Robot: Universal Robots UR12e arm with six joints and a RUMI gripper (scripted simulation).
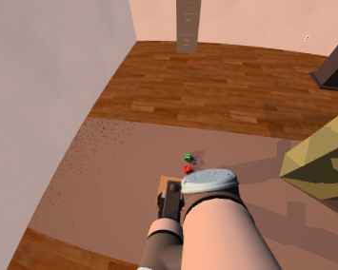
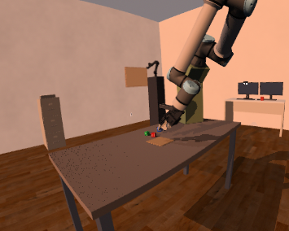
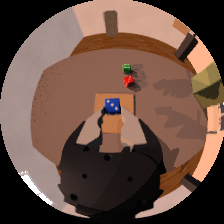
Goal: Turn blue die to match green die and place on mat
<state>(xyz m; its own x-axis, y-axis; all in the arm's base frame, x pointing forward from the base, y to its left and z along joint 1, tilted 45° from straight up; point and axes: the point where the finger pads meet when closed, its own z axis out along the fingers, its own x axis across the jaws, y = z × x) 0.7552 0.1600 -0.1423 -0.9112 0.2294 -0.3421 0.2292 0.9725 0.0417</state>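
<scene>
Bench (image 1: 108, 181) (image 2: 112, 163) (image 3: 55, 95) with die held aloft: reorientation apparently in hand.
Fingers (image 2: 165, 126), narrowly parted, grip the blue die (image 2: 161, 129) (image 3: 112, 105), raised near the mat (image 1: 164, 179) (image 2: 159, 141) (image 3: 129, 102). Next, match the green die (image 1: 188, 156) (image 2: 146, 133) (image 3: 127, 68), then lower it flat. Arm (image 1: 222, 228) (image 2: 198, 37) reaches downward, wrist tilted.

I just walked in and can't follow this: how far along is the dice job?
The blue cube-shaped die is in hand, between the fingertips of the black gripper. The green and red dice sit beside the square tan mat. Left: match the blue die's top to green's, then set it flat, fully on the mat.
</scene>
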